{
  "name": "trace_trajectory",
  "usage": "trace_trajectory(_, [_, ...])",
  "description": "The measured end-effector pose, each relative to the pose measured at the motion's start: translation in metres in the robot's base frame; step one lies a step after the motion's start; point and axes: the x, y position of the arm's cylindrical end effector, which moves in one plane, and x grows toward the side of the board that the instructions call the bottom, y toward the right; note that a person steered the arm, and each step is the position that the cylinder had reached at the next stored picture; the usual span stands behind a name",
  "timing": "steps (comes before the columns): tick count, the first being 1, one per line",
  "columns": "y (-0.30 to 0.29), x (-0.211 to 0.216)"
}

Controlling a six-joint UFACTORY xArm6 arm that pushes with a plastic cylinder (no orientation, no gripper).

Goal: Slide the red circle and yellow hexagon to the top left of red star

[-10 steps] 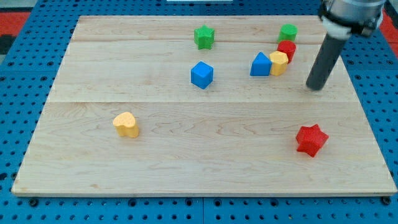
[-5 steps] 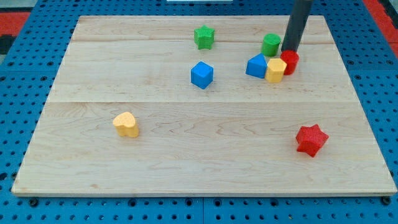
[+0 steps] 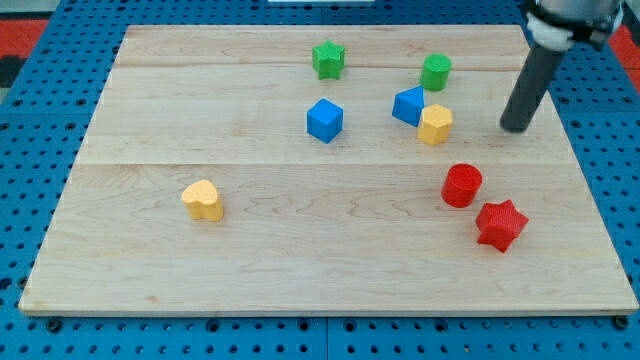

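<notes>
The red circle [image 3: 462, 185] sits just up and left of the red star [image 3: 500, 224], almost touching it. The yellow hexagon [image 3: 435, 124] lies higher up, against the lower right side of a blue block [image 3: 408, 105]. My tip [image 3: 515, 128] is at the view's right, to the right of the yellow hexagon and above the red circle, touching no block.
A green circle [image 3: 435, 72] is above the blue block. A green star [image 3: 327, 59] is at the top middle. A blue cube [image 3: 324, 120] is at centre. A yellow heart [image 3: 203, 200] is at lower left. The wooden board [image 3: 150, 280] lies on a blue pegboard.
The red circle has slid down from beside the yellow hexagon to next to the red star. The yellow hexagon shifted slightly down. My tip moved right and down, away from the cluster.
</notes>
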Motion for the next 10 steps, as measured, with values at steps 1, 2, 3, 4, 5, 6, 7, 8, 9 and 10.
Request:
trace_trajectory(1, [-0.044, -0.029])
trace_trajectory(2, [-0.086, -0.027])
trace_trajectory(3, [-0.095, 0.033])
trace_trajectory(4, [-0.111, 0.047])
trace_trajectory(5, [-0.124, 0.029])
trace_trajectory(6, [-0.127, 0.063])
trace_trajectory(7, [-0.115, 0.088])
trace_trajectory(8, [-0.186, 0.077])
trace_trajectory(9, [-0.267, 0.110])
trace_trajectory(10, [-0.290, 0.200])
